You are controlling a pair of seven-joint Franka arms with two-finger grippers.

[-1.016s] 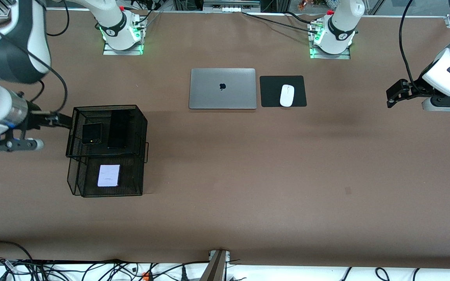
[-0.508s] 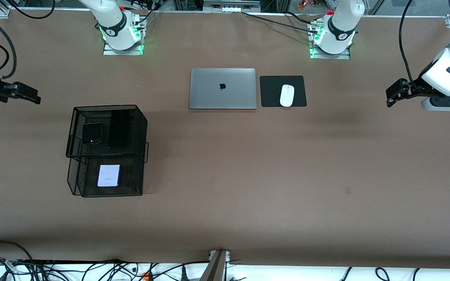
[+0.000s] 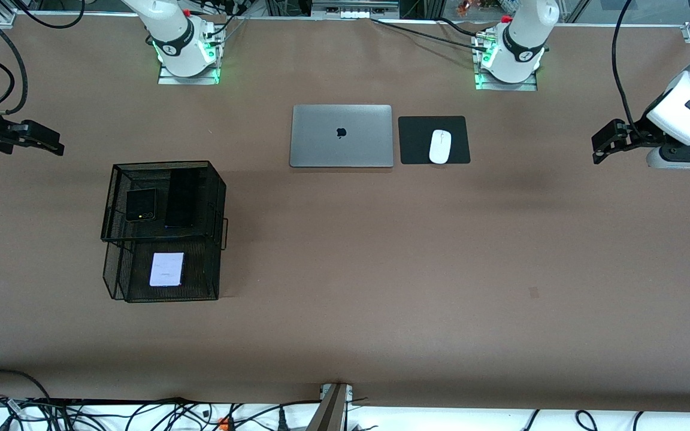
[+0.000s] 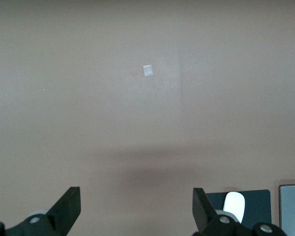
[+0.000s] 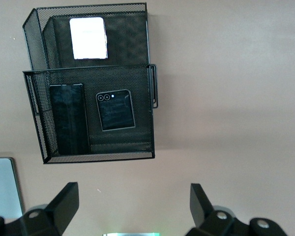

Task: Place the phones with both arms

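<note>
All 3 phones already in the mesh rack — black flip phone and slab above, pale flip phone below; left gripper and right gripper parked apart with fingers spread, so little risk beyond snagging the rack on any return.

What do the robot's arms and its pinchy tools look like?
Both arms are big, rounded and white with dark grey joint bands. The left arm and the right arm trail black cables, and green lights glow at their bases. The left tool and the right tool are black, each with two flat, wedge-shaped fingers.
</note>
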